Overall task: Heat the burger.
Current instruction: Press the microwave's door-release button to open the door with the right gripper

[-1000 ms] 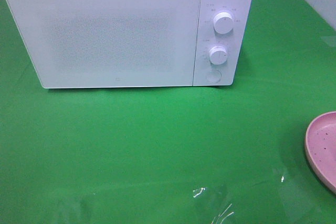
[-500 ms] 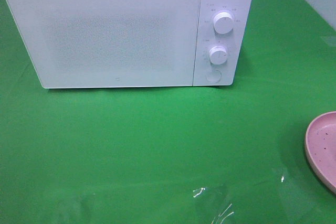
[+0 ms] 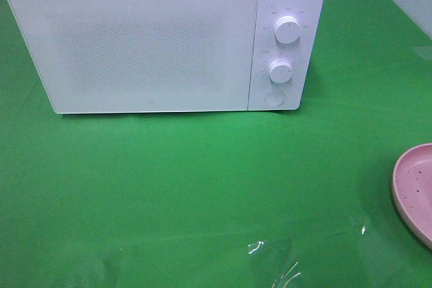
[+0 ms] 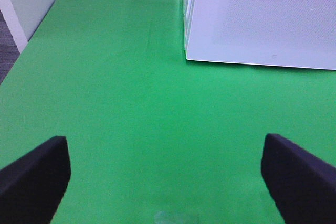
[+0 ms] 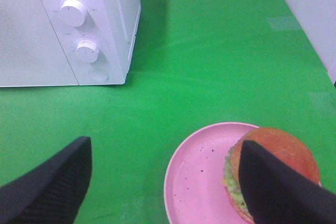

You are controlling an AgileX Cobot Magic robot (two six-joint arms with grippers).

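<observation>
Nothing had moved since a second earlier: left gripper (image 4: 164,150) and right gripper (image 5: 165,150) hung wide open and empty, while the burger (image 5: 275,150) sat off-centre on the pink plate (image 5: 194,182), partly under one right finger, where a misaligned descent could crush its bun.

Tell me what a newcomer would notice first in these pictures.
A big white microwave, door shut, stands at the back of the green table. At the table's right edge sits a pink plate, and the right wrist view shows a burger on it.
</observation>
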